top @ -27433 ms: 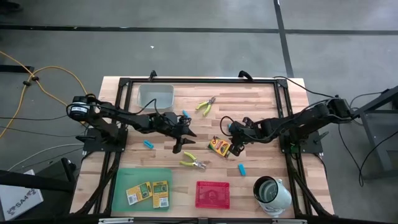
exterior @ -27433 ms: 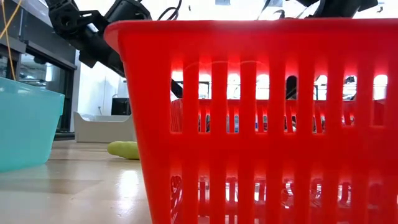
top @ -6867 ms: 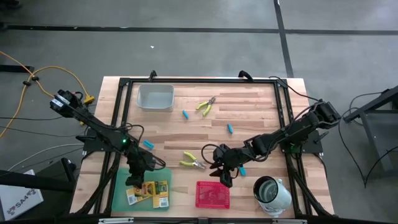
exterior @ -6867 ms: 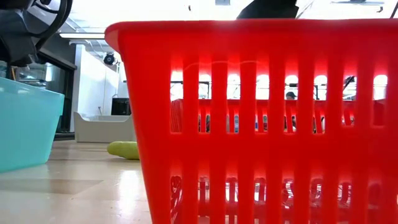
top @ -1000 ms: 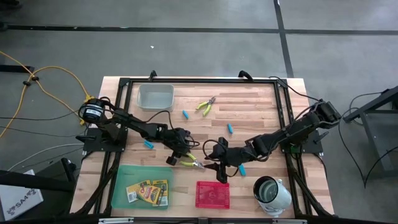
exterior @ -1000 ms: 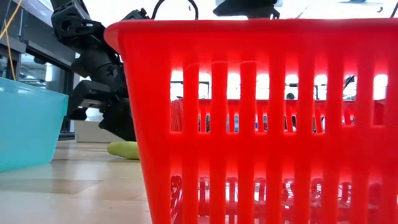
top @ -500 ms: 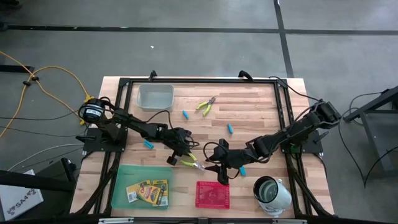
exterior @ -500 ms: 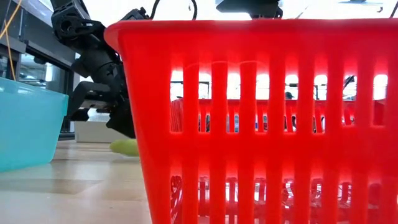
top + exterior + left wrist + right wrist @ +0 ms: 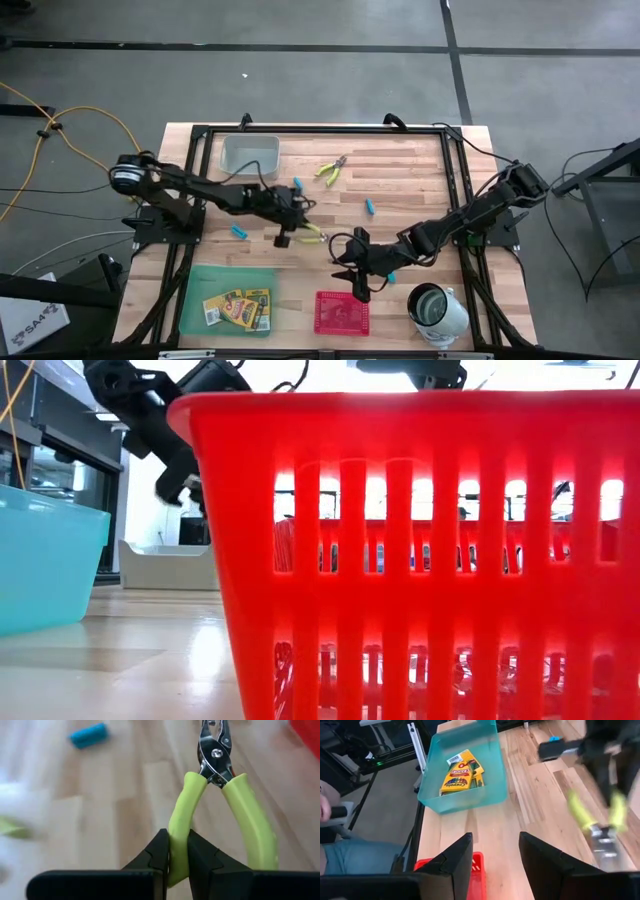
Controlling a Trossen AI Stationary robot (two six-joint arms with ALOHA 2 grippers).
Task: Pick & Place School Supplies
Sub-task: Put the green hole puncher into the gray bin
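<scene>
My left gripper (image 9: pixel 287 236) is shut on a plier-like tool (image 9: pixel 312 233) with yellow-green handles and holds it above the middle of the table; its metal nose (image 9: pixel 213 740) points away from the fingers. My right gripper (image 9: pixel 355 278) stands open just to the right, near the red tray (image 9: pixel 342 312), with nothing between its fingers (image 9: pixel 455 862). Crayon boxes (image 9: pixel 461 770) lie in the green tray (image 9: pixel 200 290). A second plier-like tool (image 9: pixel 330 170) and light-blue pieces (image 9: pixel 369 206) lie on the table. My left gripper pinches one yellow-green handle (image 9: pixel 178 822) of the tool between its two fingers, near that handle's free end. The fingers slant down from the table's left and lie along the handle. The other handle (image 9: pixel 252 820) is free, and the tool is lifted clear of the table.
A clear tray (image 9: pixel 250 155) stands at the far left, and a white-and-metal cup (image 9: pixel 437 308) at the near right. In the low view the red tray (image 9: pixel 420 550) fills the front. A person (image 9: pixel 330 820) sits beyond the table's edge.
My left gripper has risen and gone a little toward the far edge, taking the plier-like tool with it. The tool lay on the table near the red tray then; now it is lifted clear, and its handle no longer shows on the tabletop in the low view.
</scene>
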